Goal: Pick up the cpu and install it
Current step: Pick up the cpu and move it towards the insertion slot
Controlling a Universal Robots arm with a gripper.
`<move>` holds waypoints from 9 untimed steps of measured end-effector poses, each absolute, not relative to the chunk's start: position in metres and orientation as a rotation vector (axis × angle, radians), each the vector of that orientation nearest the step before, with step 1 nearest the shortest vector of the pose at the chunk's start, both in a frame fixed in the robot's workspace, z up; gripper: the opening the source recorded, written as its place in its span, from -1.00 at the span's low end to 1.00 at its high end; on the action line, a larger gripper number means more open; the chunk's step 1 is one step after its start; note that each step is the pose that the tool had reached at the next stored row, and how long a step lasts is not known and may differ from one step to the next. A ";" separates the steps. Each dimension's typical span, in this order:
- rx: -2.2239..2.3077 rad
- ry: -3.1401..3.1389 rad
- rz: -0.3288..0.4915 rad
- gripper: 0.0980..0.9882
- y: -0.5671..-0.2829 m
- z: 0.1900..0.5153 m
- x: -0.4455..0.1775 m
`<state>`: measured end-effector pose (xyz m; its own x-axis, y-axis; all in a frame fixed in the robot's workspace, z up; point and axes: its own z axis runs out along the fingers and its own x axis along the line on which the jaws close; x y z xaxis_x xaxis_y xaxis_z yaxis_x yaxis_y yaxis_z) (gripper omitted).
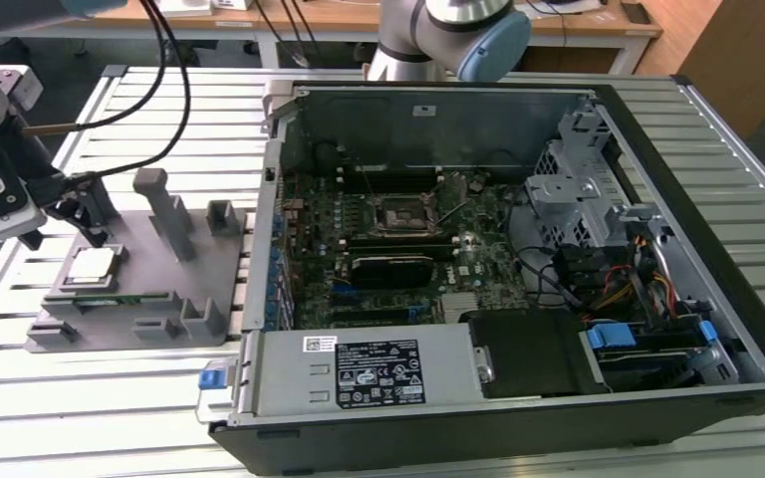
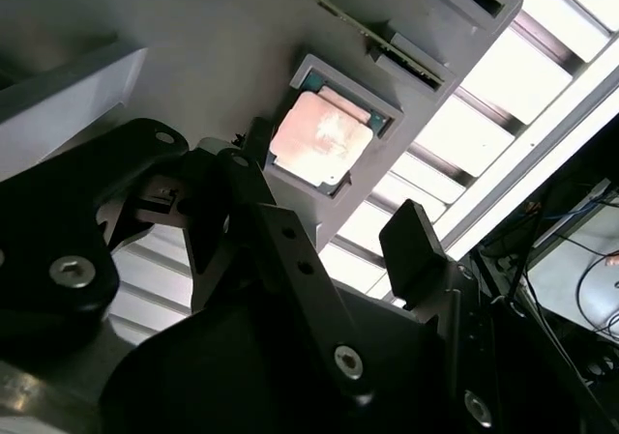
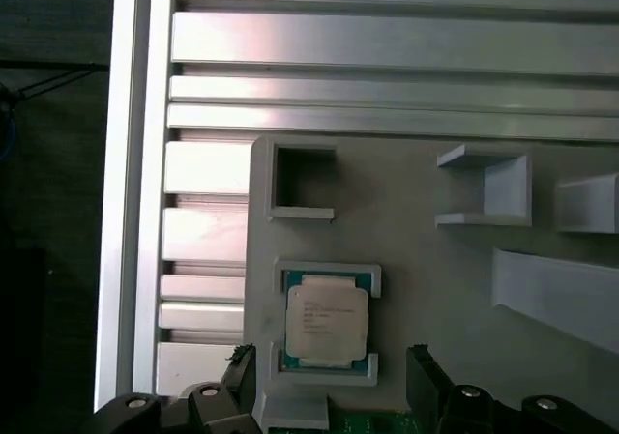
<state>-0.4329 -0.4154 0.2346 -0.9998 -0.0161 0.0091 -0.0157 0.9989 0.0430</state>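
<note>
Plainly at the pick-up stage, with nothing gripped. As for the gripper [image 1: 61,231]: wide open, empty, hanging just above the grey holder [image 1: 156,309] on the slatted table [image 1: 37,398], at the exterior view's left. As for the cpu [image 1: 92,265]: lying flat in a shallow square pocket of that holder, silvery plate up, untouched, well apart from the open computer case [image 1: 422,443] and from the black socket [image 1: 400,211] on the board inside it. Close beneath the tool, then, and not off to one side. In the first wrist view, flanked by the two black fingers [image 3: 240,376], one to each side of the cpu [image 3: 327,323], both clear of its edges and spread wider than the chip. Square in outline, so no long axis to speak of; edges roughly in line with the finger faces there, hence little twist apparent between tool and chip. In the second wrist view, seen at a slant past the gripper [image 2: 329,188], with the cpu [image 2: 321,141] lying beyond the fingertips rather than between them; judged, therefore, to be poised over the chip and not yet down around it. Two arms on this rig, the one at the left already near.
</note>
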 end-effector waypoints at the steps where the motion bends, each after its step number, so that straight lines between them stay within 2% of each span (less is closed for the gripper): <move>1: 0.025 -3.131 -0.067 0.39 -0.415 0.233 -0.433; 9: 0.025 -3.130 -0.067 0.39 -0.415 0.220 -0.433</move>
<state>-0.4330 -0.4146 0.2200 -0.9998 -0.0160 0.0109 -0.0155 0.9989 0.0432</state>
